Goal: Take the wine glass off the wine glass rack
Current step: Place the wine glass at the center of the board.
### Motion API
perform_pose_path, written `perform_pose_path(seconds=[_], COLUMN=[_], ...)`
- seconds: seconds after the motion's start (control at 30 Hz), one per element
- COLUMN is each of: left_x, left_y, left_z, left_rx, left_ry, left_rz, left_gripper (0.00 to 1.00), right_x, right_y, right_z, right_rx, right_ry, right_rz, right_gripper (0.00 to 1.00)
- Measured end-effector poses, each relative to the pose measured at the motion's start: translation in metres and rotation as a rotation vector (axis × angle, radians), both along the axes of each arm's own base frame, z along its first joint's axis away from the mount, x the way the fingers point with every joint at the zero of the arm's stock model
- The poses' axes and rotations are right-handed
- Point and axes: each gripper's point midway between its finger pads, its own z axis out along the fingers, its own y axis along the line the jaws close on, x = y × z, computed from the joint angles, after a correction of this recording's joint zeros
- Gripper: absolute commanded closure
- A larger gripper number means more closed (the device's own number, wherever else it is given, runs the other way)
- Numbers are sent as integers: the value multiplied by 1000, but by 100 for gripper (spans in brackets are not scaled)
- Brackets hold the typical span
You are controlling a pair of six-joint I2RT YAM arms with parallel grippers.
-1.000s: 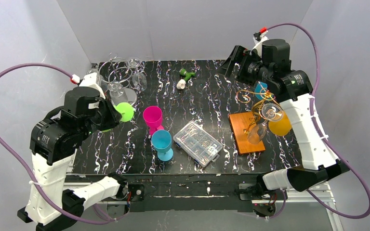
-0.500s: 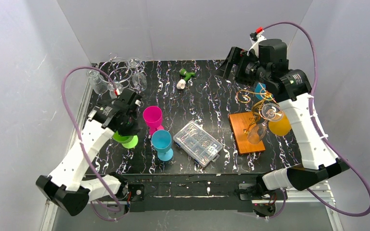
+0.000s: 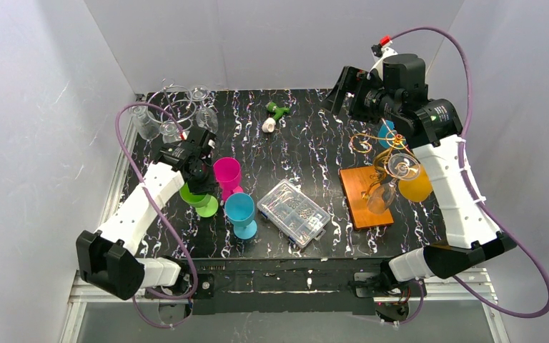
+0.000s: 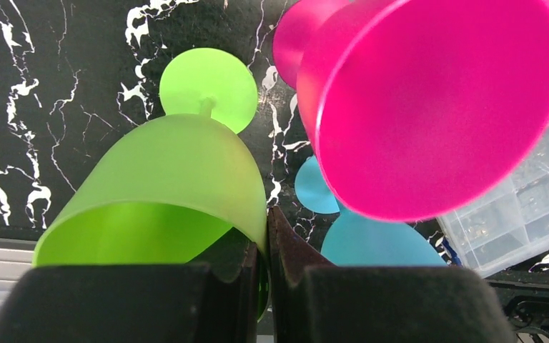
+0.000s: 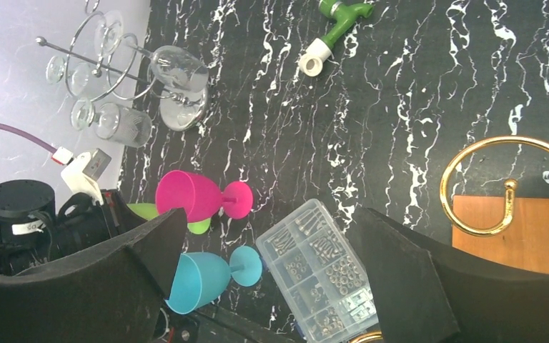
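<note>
the black white-veined table fills the scene, with 2 white arms rising from its near edge. the left arm reaches in over the left half, and the right arm is raised high over the far right corner.

the wine glass rack, gold curled wire on an orange-brown wooden base, stands on the right half of the table, below the right arm. at the far left corner stands a silver wire rack with several clear glasses hanging on it. a clear plastic box of small metal parts lies near the middle, between the cups and the wooden base.

an orange glass shows just right of the gold wire. 3 plastic cups crowd together left of the box: a pink cup, a blue cup nearer the arms, and a green cup to their left.

the left gripper is pressed together, pinching the rim of the green cup, which tilts with its round foot pointing away from the fingers; i cannot tell if the foot touches the table. the right gripper is spread wide, holding nothing, well above the table and apart from the gold rack.

the wine glass hangs tilted on the gold rack, its bowl low over the wooden base and its round foot up among the wire curls.

a small green and white piece lies at the far middle.
</note>
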Motion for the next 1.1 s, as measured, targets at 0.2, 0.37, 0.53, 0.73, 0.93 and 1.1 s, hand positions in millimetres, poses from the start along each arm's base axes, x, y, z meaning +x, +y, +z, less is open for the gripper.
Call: perform_pose_path(seconds=[0.2,0.37,0.53,0.73,0.93,1.1], left_x=[6,9,9,8,16,32], left_y=[0,-2,-2,-1,-3,-8], left_z=[-15,-19,-19,-19,0,33], left_rx=[-12,-14,-11,-4,-9,-32], left_ry=[44,51,52,54,17,-73], left_rz=[9,1,-3,-14,-35,-62], left_gripper=[100,100,89,62,53,45], right_x=[4,10,12,11,10,11], right_y=[-4,-3,-2,-3,-9,-30], right_z=[-7,-18,-24,-29,-14,22], right_rx=[-29,-47,-57,-69,-74,-92], right_ry=[13,42,52,60,29,-62], right_rz=[-24,-29,-26,-22,-48,-142], right_gripper=[2,2,2,2,2,2])
